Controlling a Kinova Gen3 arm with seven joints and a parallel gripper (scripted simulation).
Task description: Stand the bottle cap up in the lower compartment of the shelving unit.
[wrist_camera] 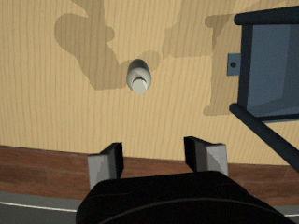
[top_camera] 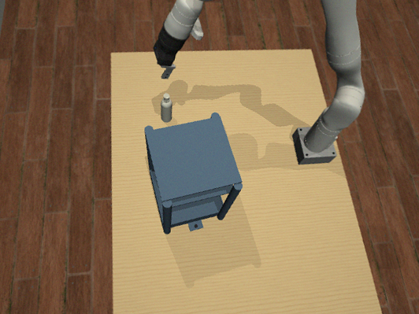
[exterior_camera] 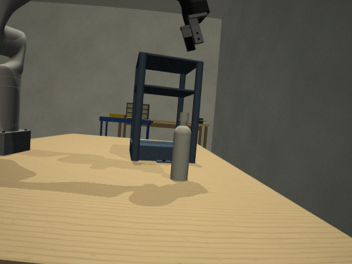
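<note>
A grey bottle (top_camera: 166, 111) (exterior_camera: 181, 153) (wrist_camera: 138, 76) with a pale cap stands upright on the table (top_camera: 272, 231) (exterior_camera: 113, 227) (wrist_camera: 28, 93), beside the shelving unit. The blue shelving unit (top_camera: 195, 159) (exterior_camera: 138, 113) (wrist_camera: 245, 70) has four posts and open sides; its lower compartment holds nothing that I can see. My gripper (top_camera: 165, 77) (exterior_camera: 196, 47) (wrist_camera: 153, 152) is open and empty. It hangs tilted, well above the bottle, higher than the unit's top in the exterior view. In the wrist view the bottle lies beyond the fingertips, a little left of their middle.
The unit's posts and top shelf stand close to the bottle. A small blue bracket (top_camera: 195, 225) (exterior_camera: 163, 160) (wrist_camera: 234, 64) sticks out at the unit's base. The table's far edge and a grey wall (exterior_camera: 284, 99) lie on the side away from the robot's base (top_camera: 313, 153).
</note>
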